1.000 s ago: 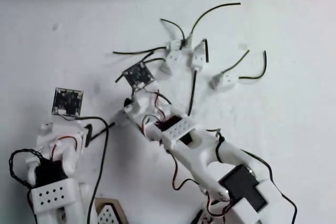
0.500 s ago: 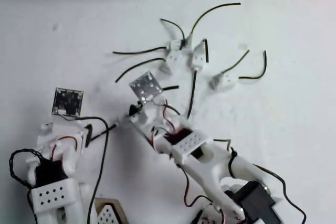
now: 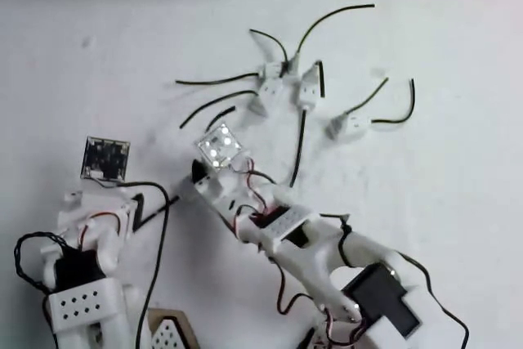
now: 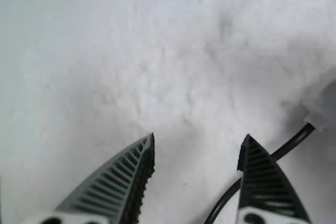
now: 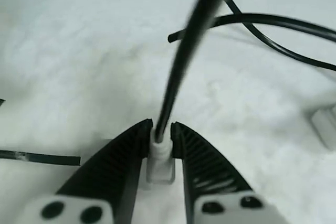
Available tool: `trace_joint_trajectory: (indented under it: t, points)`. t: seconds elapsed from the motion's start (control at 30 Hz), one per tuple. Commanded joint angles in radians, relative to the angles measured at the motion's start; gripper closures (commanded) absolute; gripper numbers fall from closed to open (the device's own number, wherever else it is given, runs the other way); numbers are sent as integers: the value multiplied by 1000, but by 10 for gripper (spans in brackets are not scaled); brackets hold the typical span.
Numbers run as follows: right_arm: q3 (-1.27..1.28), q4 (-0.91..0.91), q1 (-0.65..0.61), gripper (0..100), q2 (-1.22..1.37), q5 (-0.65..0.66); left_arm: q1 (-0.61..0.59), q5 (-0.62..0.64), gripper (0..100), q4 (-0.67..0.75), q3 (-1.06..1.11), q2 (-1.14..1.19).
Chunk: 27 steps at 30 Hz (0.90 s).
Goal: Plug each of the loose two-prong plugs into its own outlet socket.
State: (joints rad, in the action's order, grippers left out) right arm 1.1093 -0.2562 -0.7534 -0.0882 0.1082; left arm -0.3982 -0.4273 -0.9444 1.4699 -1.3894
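My right gripper (image 5: 161, 124) is shut on a small white two-prong plug (image 5: 160, 160), whose black cord (image 5: 195, 35) rises away from the fingers. From above, the right gripper (image 3: 204, 174) sits mid-table, and its square camera board shines pale in the light. The left arm's dark camera board is at the left. My left gripper (image 4: 197, 140) is open over bare table just below that board (image 3: 135, 203), with a black cable (image 4: 283, 148) beside one finger. White outlet sockets and corded plugs (image 3: 274, 87) (image 3: 309, 87) (image 3: 347, 126) lie farther back.
Black cords (image 3: 335, 15) curl away from the plugs toward the table's far side. More cord ends (image 5: 273, 22) lie on the table ahead of the right gripper. A brown block (image 3: 167, 331) sits at the near edge between the arms.
The right gripper's square camera board moved with the arm and caught the light. The right arm shifted and twisted. The left arm kept still.
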Motion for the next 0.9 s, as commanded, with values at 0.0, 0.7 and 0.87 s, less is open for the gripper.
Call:
trace_joint_trajectory:
  t: [0.0, 0.7, 0.87]
  points:
    - [6, 148, -28, 981, -51, 21, -5, -2, 742, 3, -5, -13]
    - [-241, 584, -27, 981, -28, 17, -1, -41, 741, 3, 6, -13]
    - [-272, 618, -25, 978, -44, -12, -1, -41, 741, 3, 8, -13]
